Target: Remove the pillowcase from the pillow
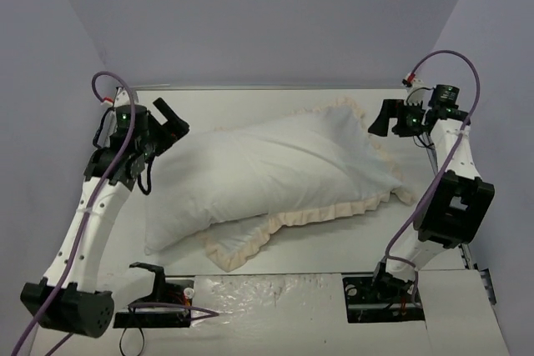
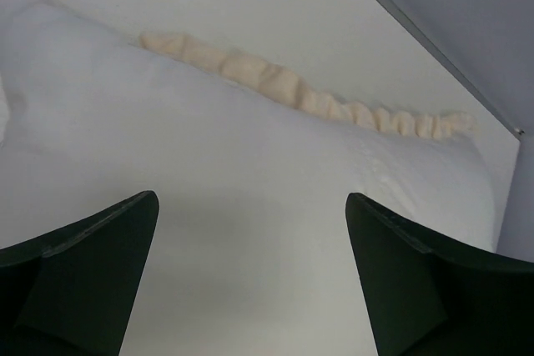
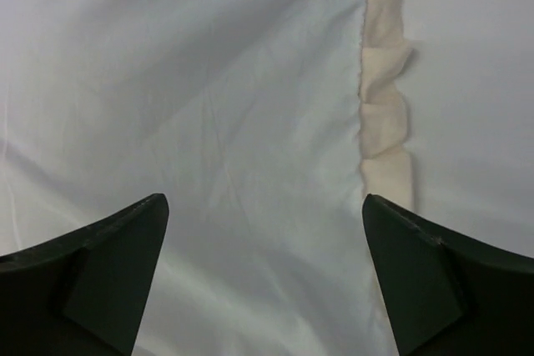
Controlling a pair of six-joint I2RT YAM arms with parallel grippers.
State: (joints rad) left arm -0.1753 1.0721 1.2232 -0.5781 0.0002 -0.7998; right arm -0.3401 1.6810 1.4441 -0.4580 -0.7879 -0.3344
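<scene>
1. While both claws stand wide apart and hold nothing, the pillow [image 1: 192, 198] lies slantwise across the middle of the table [image 1: 250, 102].
2. Left gripper [image 2: 251, 198] — near the pillow's left end, with white fabric in view between its fingers.
3. Right gripper [image 3: 265, 199] — near the right end, above white fabric and cream frill.
4. Pillowcase [image 1: 242, 249]: its frill shows along the far-right, right and near edges of the pillow; how much of the pillow it covers cannot be told.

Plain lavender-grey walls [image 1: 267, 14] on three sides; white table [image 1: 250, 99] between; even, soft light.
</scene>
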